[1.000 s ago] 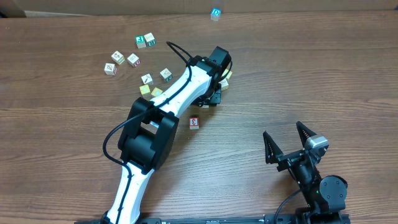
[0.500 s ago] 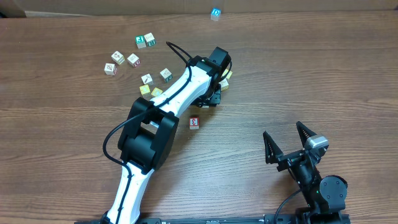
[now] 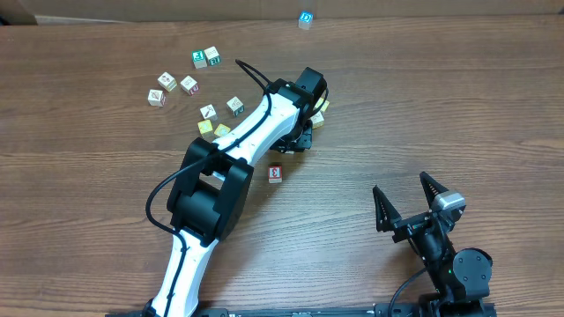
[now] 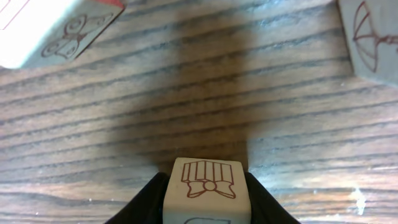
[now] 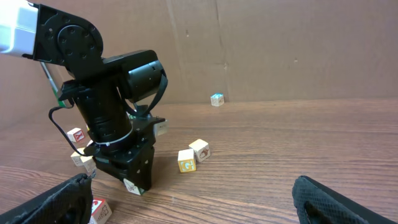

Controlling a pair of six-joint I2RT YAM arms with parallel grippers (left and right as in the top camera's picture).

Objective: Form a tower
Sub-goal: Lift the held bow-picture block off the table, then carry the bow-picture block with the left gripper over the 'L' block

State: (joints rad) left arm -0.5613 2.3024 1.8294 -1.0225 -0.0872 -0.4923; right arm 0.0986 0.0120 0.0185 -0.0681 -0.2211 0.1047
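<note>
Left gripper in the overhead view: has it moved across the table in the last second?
No. The left gripper, shut on a small cube, keeps its spot just beyond the red-marked cube.

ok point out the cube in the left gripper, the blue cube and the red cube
held cube [image 4: 207, 183]: left wrist view, on its bow-marked face
blue cube [image 3: 305, 18]: overhead view, on its top face
red cube [image 3: 276, 173]: overhead view, on its top face
</note>
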